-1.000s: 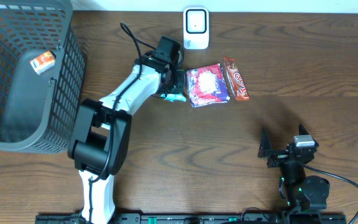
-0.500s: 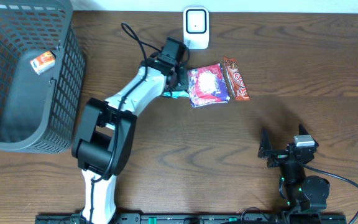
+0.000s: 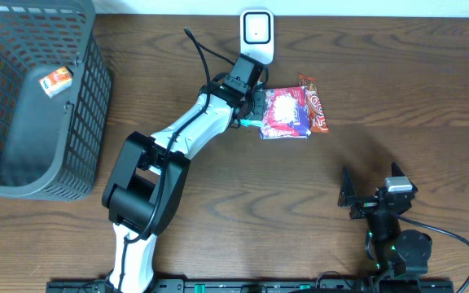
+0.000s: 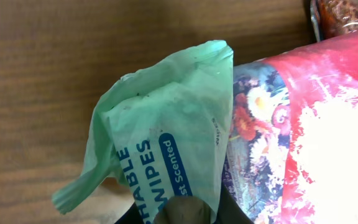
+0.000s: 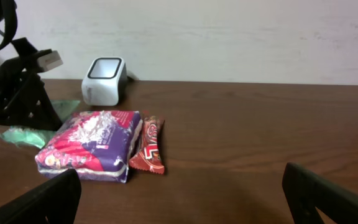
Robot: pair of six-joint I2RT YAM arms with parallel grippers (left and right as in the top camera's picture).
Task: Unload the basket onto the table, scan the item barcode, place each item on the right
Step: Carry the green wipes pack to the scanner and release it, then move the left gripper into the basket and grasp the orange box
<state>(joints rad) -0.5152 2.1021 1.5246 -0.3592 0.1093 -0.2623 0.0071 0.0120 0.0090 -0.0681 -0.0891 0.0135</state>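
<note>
left gripper (image 4: 185, 214), clamped on the green wipes packet (image 4: 166, 137), has slid right toward the scanner (image 3: 256, 34) (shoving the floral pack (image 3: 287, 114) along), scan pending.

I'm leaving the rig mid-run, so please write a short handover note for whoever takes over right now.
Left gripper: shut on the green wipes packet, low over the table, just in front of the scanner.
Right gripper: open, empty, parked at the near right.
The flowered packet lies against the wipes packet, with the candy bar beside it. A small box is in the basket.
Done: wipes packet gripped.
Left: present its barcode to the scanner. No barcode is visible yet.
</note>
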